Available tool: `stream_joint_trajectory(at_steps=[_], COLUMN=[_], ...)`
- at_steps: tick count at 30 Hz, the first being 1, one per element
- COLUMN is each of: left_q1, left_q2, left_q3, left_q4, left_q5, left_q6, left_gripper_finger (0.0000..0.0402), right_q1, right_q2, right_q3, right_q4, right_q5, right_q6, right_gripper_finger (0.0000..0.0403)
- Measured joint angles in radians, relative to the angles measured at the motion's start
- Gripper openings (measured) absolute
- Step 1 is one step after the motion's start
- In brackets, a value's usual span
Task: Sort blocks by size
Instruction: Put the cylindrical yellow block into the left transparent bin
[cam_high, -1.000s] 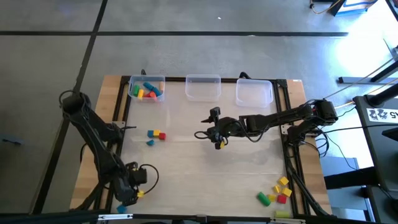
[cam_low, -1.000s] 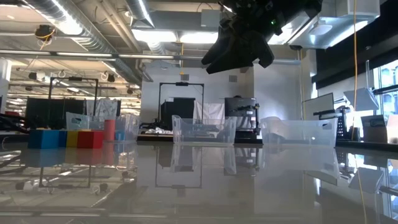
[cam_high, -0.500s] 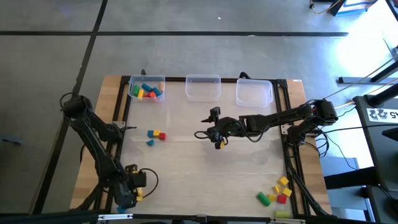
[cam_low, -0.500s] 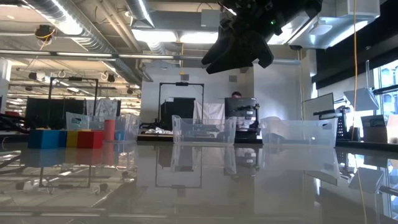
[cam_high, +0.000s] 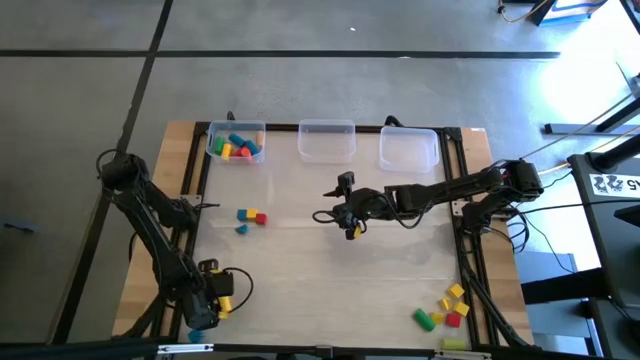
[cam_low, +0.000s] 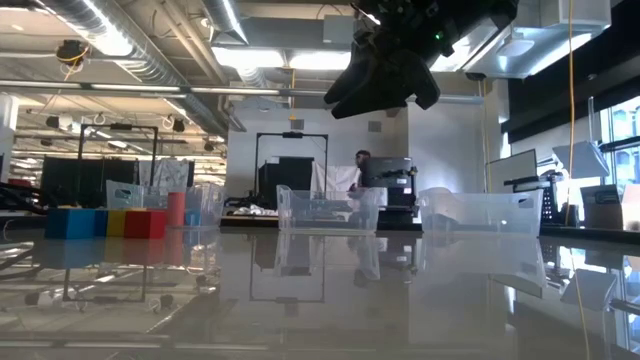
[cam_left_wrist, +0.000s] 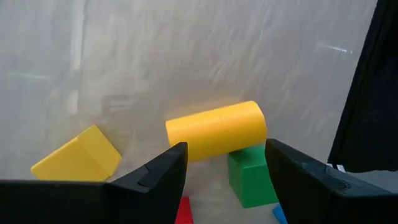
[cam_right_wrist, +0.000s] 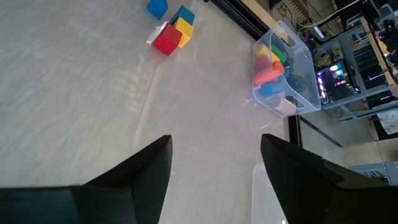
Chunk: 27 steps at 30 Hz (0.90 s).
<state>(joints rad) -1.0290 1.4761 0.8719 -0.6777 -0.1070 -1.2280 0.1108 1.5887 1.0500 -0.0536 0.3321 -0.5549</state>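
Left tool (cam_left_wrist: 221, 171) gapes empty over the yellow cylinder (cam_left_wrist: 216, 130) at the desk's near-left corner: centre, descend, close squarely.

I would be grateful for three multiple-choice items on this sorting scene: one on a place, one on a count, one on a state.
1. Where is the left hand?
A. over the middle bin
B. at the table's near left corner, over loose blocks
C. beside the right bin

2. How many clear bins hold blocks?
A. one
B. two
C. three

3. How does the right hand stand?
A. shut on a red block
B. open and empty above the table's middle
C. resting inside a bin

Answers: 1 B, its wrist view looks onto a yellow cylinder and green block between its fingers. 2 A, only the left bin has blocks. 3 B, its wrist view shows spread fingers with bare table between.
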Motion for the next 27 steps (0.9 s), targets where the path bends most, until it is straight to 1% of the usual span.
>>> stream_joint_trajectory(at_steps=[3, 5, 12, 14, 18, 20, 22, 27], left_q1=[0.000, 0.005, 0.019, 0.018, 0.019, 0.022, 0.028, 0.045], left_q2=[0.000, -0.001, -0.001, -0.001, 0.019, 0.032, 0.047, 0.104], left_q3=[0.000, 0.000, 0.000, 0.000, 0.001, 0.001, 0.001, 0.001], left_q4=[0.000, -0.004, -0.020, -0.017, -0.012, -0.012, -0.007, 0.025], left_q5=[0.000, -0.002, -0.019, -0.019, -0.028, -0.062, -0.086, -0.094], left_q6=[0.033, 0.103, 0.515, 0.599, 0.723, 0.779, 0.821, 0.904], left_gripper_finger=[0.0211, 0.0211, 0.0211, 0.0211, 0.0211, 0.0211, 0.0211, 0.0211], right_q1=[0.000, 0.000, 0.000, 0.000, 0.000, 0.000, 0.000, 0.000], right_q2=[0.000, 0.000, 0.000, 0.000, 0.000, 0.000, 0.000, 0.000], right_q3=[0.000, 0.000, 0.000, 0.000, 0.000, 0.000, 0.000, 0.000], right_q4=[0.000, 0.000, 0.000, 0.000, 0.000, 0.000, 0.000, 0.000], right_q5=[0.000, 0.000, 0.000, 0.000, 0.000, 0.000, 0.000, 0.000], right_q6=[0.000, 0.000, 0.000, 0.000, 0.000, 0.000, 0.000, 0.000], right_gripper_finger=[0.0250, 0.0250, 0.0250, 0.0250, 0.0250, 0.0250, 0.0250, 0.0250])
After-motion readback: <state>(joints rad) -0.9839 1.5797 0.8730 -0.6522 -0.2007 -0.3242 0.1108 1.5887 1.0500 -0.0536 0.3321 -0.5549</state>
